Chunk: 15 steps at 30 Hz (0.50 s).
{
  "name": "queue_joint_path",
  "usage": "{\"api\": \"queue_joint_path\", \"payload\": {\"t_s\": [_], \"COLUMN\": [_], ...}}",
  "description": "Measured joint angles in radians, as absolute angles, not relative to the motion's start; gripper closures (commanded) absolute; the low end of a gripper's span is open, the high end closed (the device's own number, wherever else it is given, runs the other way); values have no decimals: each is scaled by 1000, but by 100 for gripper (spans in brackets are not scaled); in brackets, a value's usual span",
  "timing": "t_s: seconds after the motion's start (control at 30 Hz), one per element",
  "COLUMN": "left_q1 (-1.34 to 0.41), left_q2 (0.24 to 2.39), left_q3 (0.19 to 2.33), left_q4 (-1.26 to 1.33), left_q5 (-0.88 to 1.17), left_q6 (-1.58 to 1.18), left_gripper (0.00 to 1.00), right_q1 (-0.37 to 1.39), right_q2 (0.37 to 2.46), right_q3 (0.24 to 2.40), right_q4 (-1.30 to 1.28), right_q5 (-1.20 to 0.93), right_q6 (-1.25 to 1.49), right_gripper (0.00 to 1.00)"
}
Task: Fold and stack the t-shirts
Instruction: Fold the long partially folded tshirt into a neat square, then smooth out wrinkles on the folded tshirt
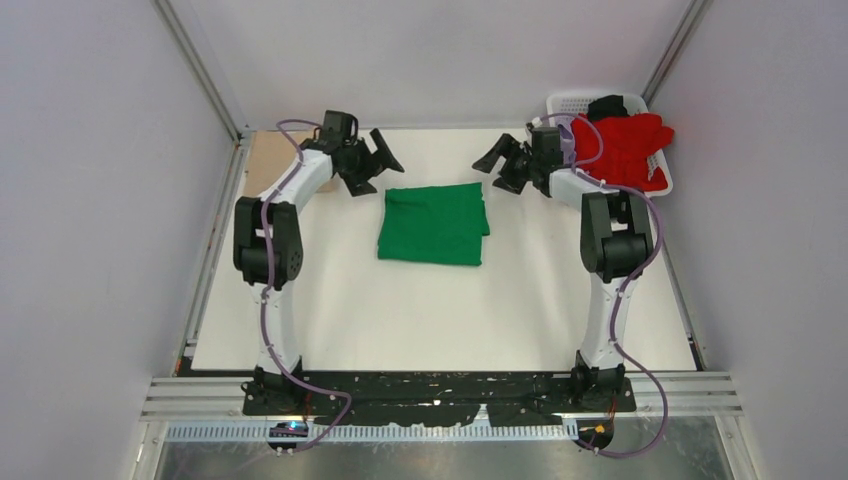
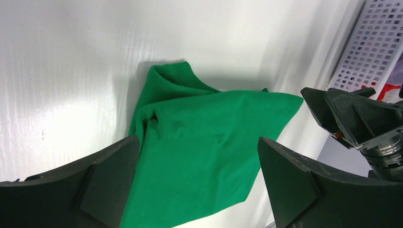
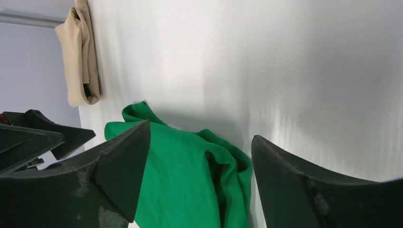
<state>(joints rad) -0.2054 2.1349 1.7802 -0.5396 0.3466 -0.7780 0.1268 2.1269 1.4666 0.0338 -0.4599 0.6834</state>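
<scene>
A bright green t-shirt lies folded into a rough square on the white table, its far edge bunched. It also shows in the left wrist view and the right wrist view. My left gripper hangs open and empty just past its far left corner. My right gripper hangs open and empty past its far right corner. A folded tan t-shirt lies at the far left corner. A red t-shirt and a black garment lie in the basket.
The white lattice basket stands at the far right corner behind my right arm, and it also shows in the left wrist view. Grey walls close in the table on the left, right and far sides.
</scene>
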Motion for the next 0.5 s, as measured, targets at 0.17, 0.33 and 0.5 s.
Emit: {"api": "queue_joint_path", "payload": {"t_s": [0.17,0.33,0.5], "left_q1": [-214,-234,-259], "left_q2": [2073,2043,2101], "left_q3": [1749,1725,1763], "left_q4": [-527,-506,-495], "left_q5": [344,371,398], "left_q6": [-778,-783,-813], "left_gripper": [0,0,0], "right_q1": [130,168,226], "right_q2": [2054,1913,1921], "right_q3": [1448,1328,1325], "right_q4": [-4,4,71], "right_q5": [-424,-454,-525], "right_q6": [637,625,644], "right_gripper": [5,5,4]}}
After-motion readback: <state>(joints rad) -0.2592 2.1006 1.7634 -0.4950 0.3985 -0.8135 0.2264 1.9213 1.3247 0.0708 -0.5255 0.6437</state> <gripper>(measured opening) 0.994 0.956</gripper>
